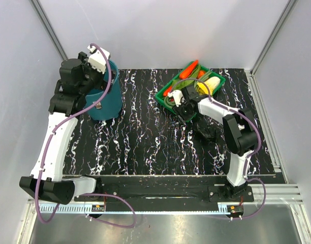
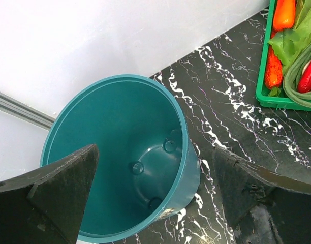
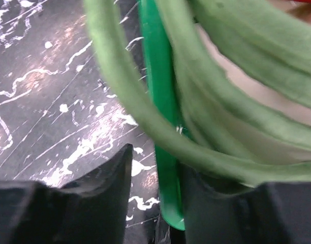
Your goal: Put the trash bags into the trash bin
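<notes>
At the far-left corner of the table [image 1: 145, 142], the teal trash bin [image 1: 109, 101] stands upright.
Left wrist view looks straight down into it, bare bottom, with the left gripper [image 2: 154, 152] spread wide over the rim, holding nothing. Right wrist view has the right gripper [image 3: 155, 165] partway open astride the green tray [image 3: 158, 91] edge and a bean loop [image 3: 117, 101], not clamped. Only the top view shows a dark lump, maybe the trash bags [image 1: 209, 133], under that arm.

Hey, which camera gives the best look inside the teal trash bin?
Left wrist view: the trash bin shows its mouth, inner wall and floor, nothing visible inside. In the top external view the left arm covers much of its mouth, leaving outer wall and part of the rim and inner wall. The right wrist view misses it.
</notes>
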Controlling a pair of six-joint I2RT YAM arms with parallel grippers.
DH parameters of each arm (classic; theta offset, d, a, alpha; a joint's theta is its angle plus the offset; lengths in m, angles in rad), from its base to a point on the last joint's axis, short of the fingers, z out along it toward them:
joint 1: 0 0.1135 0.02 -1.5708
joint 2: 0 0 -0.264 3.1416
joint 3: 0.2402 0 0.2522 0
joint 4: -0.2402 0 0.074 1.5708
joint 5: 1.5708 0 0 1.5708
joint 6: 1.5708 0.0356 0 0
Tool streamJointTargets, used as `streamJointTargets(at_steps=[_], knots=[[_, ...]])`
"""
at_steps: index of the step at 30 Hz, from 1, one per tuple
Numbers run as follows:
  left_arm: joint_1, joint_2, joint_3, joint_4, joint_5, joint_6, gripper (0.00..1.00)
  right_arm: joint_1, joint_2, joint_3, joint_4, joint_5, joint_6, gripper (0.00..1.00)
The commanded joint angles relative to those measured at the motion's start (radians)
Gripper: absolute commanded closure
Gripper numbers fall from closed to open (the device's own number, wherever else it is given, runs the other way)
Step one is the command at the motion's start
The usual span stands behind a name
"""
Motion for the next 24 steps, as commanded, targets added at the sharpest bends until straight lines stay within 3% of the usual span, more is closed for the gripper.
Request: streamJointTargets(at_steps=[1, 7, 15, 24], knots=[[-0.003, -0.028, -0.017, 0.043, -0.013, 0.003, 0.01, 0.016, 0.041, 0.064, 0.018, 0.057, 0.087, 0.64], [-0.003, -0.026, -0.027, 0.05, -0.004, -0.005, 0.01, 0.014, 0.046, 0.055, 0.001, 0.108, 0.24, 0.99], [-0.003, -0.028, -0.046, 0.05, -0.01, -0.01, 0.01, 0.014, 0.039, 0.083, 0.015, 0.226, 0.322, 1.0], [-0.006, -0.026, -0.038, 0.023, -0.019, -0.016, 0.01, -0.035, 0.236, 0.362, -0.059, 0.289, 0.348, 1.0]])
